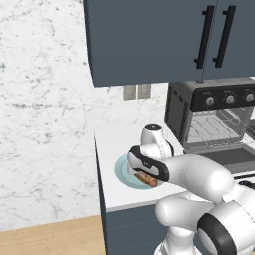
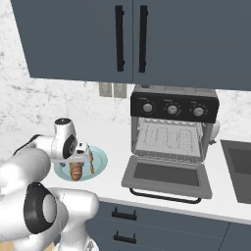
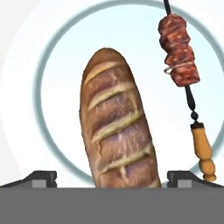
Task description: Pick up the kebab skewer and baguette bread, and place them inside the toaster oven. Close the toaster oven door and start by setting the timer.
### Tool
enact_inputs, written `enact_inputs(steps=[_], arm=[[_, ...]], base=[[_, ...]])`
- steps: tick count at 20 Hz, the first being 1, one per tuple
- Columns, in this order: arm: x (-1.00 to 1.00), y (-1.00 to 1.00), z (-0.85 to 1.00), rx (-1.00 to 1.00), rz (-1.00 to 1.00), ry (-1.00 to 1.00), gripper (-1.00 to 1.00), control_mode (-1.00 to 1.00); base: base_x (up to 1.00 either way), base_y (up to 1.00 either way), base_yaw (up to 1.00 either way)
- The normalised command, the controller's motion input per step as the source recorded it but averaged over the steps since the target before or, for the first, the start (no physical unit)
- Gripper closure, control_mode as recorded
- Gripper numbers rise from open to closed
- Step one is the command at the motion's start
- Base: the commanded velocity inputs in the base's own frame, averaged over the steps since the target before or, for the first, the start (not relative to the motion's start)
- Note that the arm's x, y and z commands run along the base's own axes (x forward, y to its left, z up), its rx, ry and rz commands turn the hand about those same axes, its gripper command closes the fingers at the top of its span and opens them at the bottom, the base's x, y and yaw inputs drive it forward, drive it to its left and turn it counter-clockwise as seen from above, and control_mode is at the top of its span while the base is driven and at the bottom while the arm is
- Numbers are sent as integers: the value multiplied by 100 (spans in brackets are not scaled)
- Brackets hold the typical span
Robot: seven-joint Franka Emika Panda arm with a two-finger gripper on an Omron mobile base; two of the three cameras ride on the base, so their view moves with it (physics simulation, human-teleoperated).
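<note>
Wide-spread fingers [image 3: 112,177] straddle the baguette bread [image 3: 118,135] lying beside the kebab skewer [image 3: 180,57] on a plate [image 3: 52,87].

Left base view: taken from behind the arm on its left, aimed forward and down over the counter [image 1: 112,142]; the toaster oven [image 1: 211,117] is seen obliquely at the right edge, from a middle distance.
Right base view: taken from behind the arm on its right, aimed forward and down; the toaster oven [image 2: 172,139] is faced nearly head-on, from a middle distance.
Hand view: directed straight down along the gripper [image 3: 111,177], very close above the plate [image 3: 57,65].
Shared ground: the plate [image 2: 100,159], oven, counter and wall cabinets [image 2: 132,39] are covered by both base views; the plate is covered by all three.
</note>
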Motion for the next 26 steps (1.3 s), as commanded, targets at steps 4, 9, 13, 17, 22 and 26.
enact_inputs(steps=[4, 9, 13, 17, 22, 26], arm=[[6, 0, -17, 0, 0, 0, -100, -100], [10, 0, -7, 0, 0, 0, -100, -100], [15, 0, -10, 0, 0, 0, -100, -100], [12, 0, -17, 0, 0, 0, -100, -100], [1, 0, -18, 0, 0, 0, -100, -100], [0, 0, -22, 0, 0, 0, 100, -100]], base=[[0, 0, 0], [0, 0, 0], [0, 0, 0], [0, 0, 0], [0, 0, 0], [0, 0, 0]])
